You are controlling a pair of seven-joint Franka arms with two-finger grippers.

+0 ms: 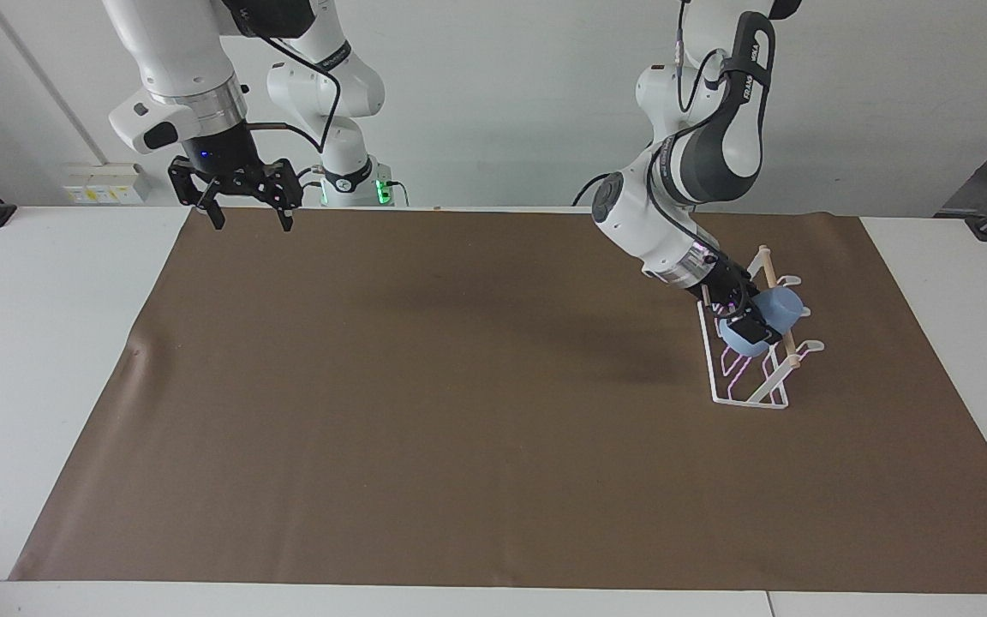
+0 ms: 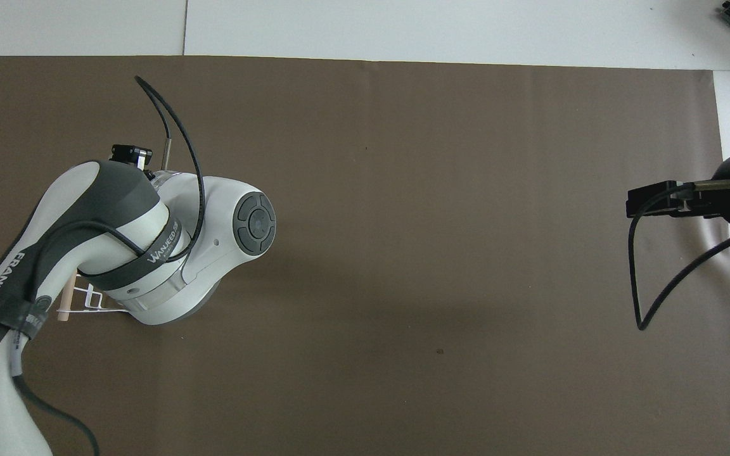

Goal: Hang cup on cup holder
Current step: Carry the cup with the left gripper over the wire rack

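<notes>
In the facing view, the left gripper [image 1: 749, 319] reaches down at a slant into the white wire cup holder [image 1: 750, 360], which stands on the brown mat [image 1: 425, 403] toward the left arm's end of the table [image 1: 39, 360]. Its fingers are pinched on the light-blue cup [image 1: 769, 315], which lies tilted among the rack's prongs, just over the wooden dowel [image 1: 774, 300] that runs along the rack's top. The cup touches the rack, but whether a prong goes inside it cannot be told. The right gripper [image 1: 245, 212] hangs in the air over the mat's corner nearest the right arm's base, its fingers spread wide and holding nothing; this arm waits.

In the overhead view, the left arm's bulky wrist covers the cup and the gripper's fingers entirely. Only one end of the cup holder [image 2: 89, 303] shows beside the arm, with the dowel [image 2: 66, 303] at its edge. The right gripper [image 2: 656, 201] shows at the mat's edge toward the right arm's end; its opening cannot be judged here.
</notes>
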